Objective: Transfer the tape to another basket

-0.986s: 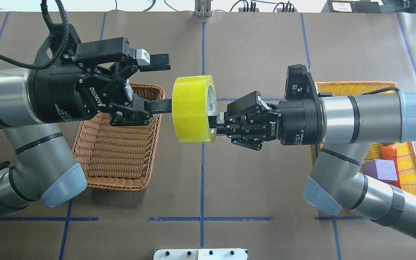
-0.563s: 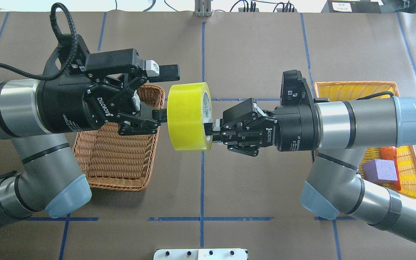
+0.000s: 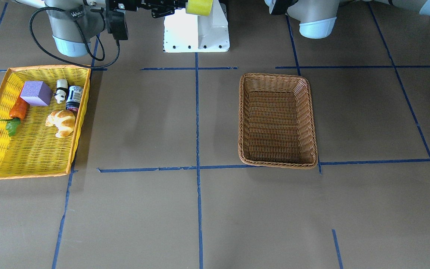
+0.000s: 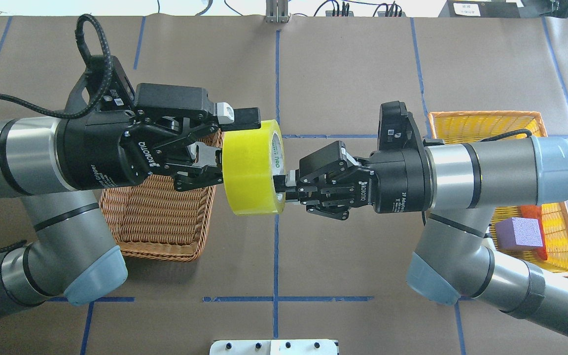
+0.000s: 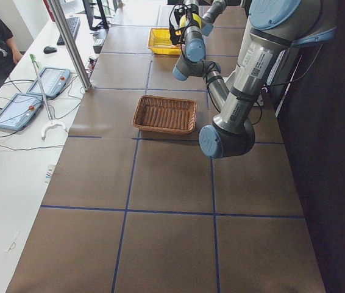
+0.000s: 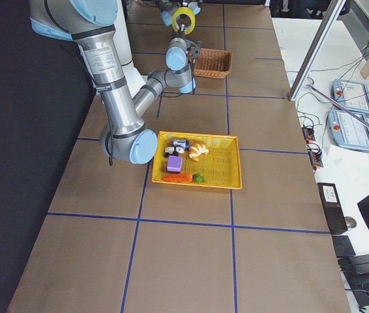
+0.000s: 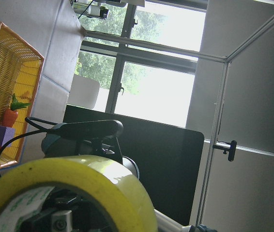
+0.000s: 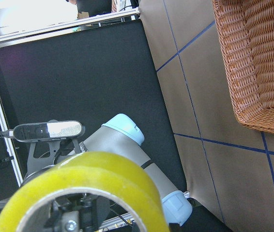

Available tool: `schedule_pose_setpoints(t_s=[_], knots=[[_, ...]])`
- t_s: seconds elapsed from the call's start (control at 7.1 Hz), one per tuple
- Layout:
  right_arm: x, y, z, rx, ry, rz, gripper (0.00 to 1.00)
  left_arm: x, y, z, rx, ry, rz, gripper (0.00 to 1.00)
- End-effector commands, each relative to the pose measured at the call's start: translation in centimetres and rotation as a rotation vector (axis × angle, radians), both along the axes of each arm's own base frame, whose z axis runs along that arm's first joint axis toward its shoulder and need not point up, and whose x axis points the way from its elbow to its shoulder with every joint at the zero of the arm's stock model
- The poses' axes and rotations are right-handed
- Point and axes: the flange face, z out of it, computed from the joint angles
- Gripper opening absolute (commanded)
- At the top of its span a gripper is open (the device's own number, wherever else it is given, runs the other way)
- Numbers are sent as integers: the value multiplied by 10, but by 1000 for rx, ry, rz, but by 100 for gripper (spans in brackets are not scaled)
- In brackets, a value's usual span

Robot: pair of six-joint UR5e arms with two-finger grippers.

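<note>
Over brown tabletop [image 4: 353, 64], mid-frame, gripped tape [image 4: 247, 172] in closed right end effector [image 4: 280, 187]; had left end effector [image 4: 234, 140] spread wide.

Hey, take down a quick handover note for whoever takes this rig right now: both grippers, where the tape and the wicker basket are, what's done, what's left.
Right gripper: shut on the tape, holding it in the air over mid-table.
Left gripper: open, at the roll's other side, not closed on it.
Basket: on the table under the left arm, empty.
Done: tape lifted and presented for hand-over.
Left: left grips, right releases, left puts the tape in the basket.
</note>
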Motion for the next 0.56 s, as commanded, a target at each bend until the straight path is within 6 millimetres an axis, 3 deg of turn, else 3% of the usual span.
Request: schedule_pose_setpoints(t_s=[0.0, 0.42], knots=[[-3, 3, -1, 2, -2, -6, 100, 1, -1, 2, -3, -5, -2, 0], [2, 0, 3, 0, 2, 5, 100, 1, -5, 9, -15, -25, -12, 0]])
